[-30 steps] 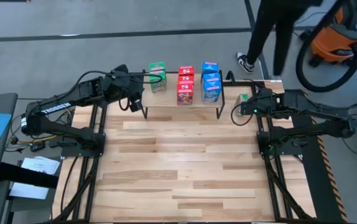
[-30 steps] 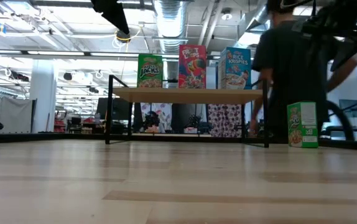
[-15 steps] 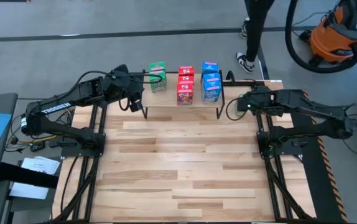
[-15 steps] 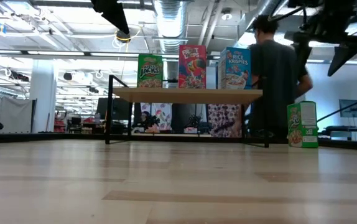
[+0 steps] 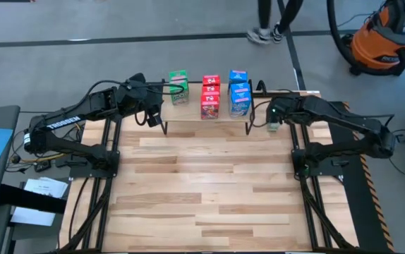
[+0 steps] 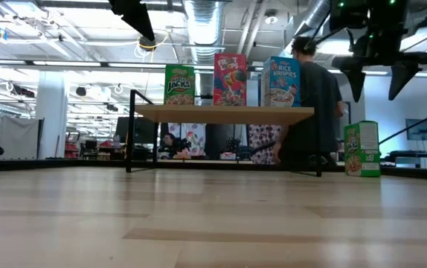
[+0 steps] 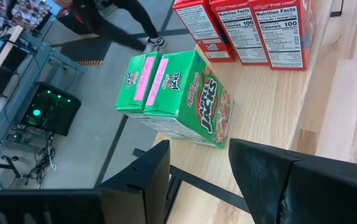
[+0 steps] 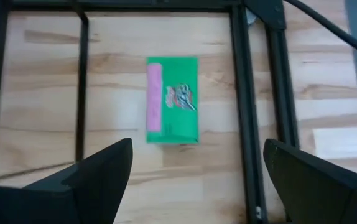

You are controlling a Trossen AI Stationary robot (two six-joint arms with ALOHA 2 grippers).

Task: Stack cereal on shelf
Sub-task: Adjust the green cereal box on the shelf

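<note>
The shelf [image 6: 221, 113] stands at the table's far middle. On its wooden top are green cereal boxes [image 7: 178, 96], red ones [image 5: 210, 97] and blue ones [image 5: 239, 92]. One more green cereal box [image 6: 361, 149] stands upright on the table just right of the shelf. My right gripper [image 8: 197, 180] hangs open above that box [image 8: 172, 99], pointing steeply down, its fingers well clear of it. My left gripper [image 7: 197, 180] hovers at the shelf's left end, a narrow gap between its fingers and nothing in it.
Black frame rails [image 8: 244, 93] run close beside the loose green box. A person [image 6: 314, 104] moves beyond the far edge, near an orange vacuum [image 5: 382, 42]. The wide slatted tabletop [image 5: 202, 190] stretches toward the near edge.
My right gripper has swung toward the shelf and sunk a little, and now hangs over the loose green box, still open. The person behind the table has walked toward the left. My left gripper has kept still.
</note>
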